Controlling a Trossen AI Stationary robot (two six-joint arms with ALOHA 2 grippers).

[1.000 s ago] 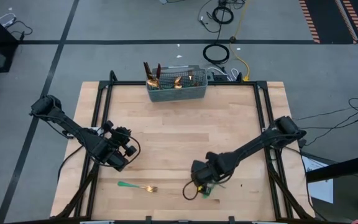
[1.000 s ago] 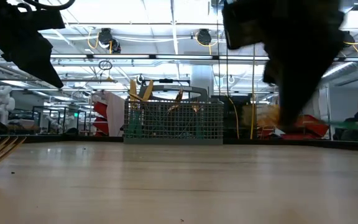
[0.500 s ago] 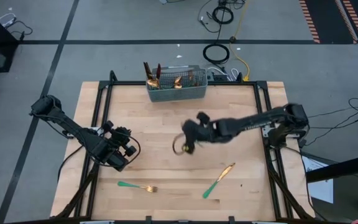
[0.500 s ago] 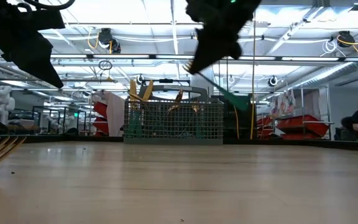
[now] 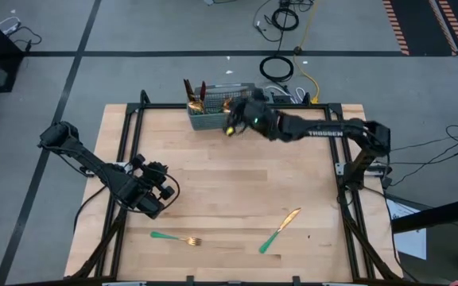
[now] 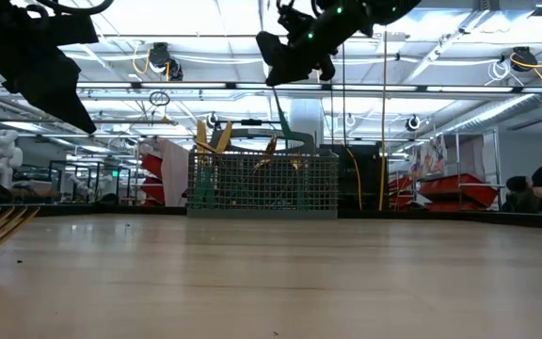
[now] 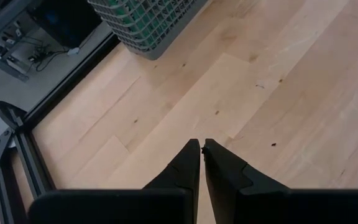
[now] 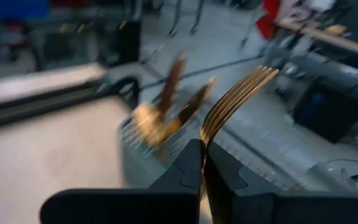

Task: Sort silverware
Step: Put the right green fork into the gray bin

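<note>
Now right hand (image 5: pixel 234 121) above caddy (image 5: pixel 213 121), gripping fork (image 8: pixel 236 95)

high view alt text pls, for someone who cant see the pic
Seen from above, the right gripper, shut on a gold fork, hangs over the grey mesh caddy at the far edge of a wooden table. The left gripper waits near the table's left side, with a fork and a knife lying near the front edge.

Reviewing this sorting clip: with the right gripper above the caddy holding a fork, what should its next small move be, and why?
Probably lower straight down. The right gripper is shut on a fork and sits over the mesh caddy, with the green handle hanging toward it, not yet among the pieces already standing inside, so releasing now may drop it.
</note>
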